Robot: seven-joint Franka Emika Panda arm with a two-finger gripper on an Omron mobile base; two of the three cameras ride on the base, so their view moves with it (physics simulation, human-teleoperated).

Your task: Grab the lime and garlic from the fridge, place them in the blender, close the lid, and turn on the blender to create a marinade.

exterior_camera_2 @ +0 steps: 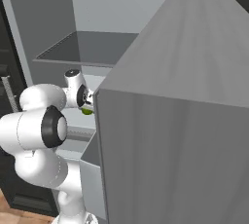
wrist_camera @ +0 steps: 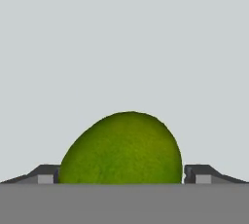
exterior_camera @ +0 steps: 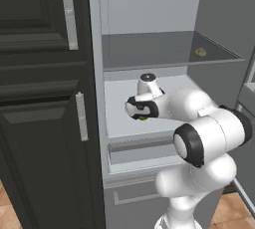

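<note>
In the left base view we see the open light grey fridge (exterior_camera: 97, 98) with a small tan lump (exterior_camera: 200, 52) on its upper shelf and the small yellow-green lime (exterior_camera: 143, 118) on the middle shelf, under the white arm's gripper (exterior_camera: 142, 113), which reaches in horizontally. In the right base view the lime (exterior_camera_2: 87, 111) peeks out below the wrist, beside the grey fridge door (exterior_camera_2: 180, 121). In the hand view the lime (wrist_camera: 121, 150) sits between the two dark fingers (wrist_camera: 44, 173), which stand wide apart on either side, and we cannot tell whether they touch it.

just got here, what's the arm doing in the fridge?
The arm is reaching into the open fridge for the lime. The gripper is down on the middle shelf with its jaws open, one on each side of the lime, which sits between them in the hand view. Nothing is gripped yet. A small brownish item lies on the shelf above, too small to identify.
</note>
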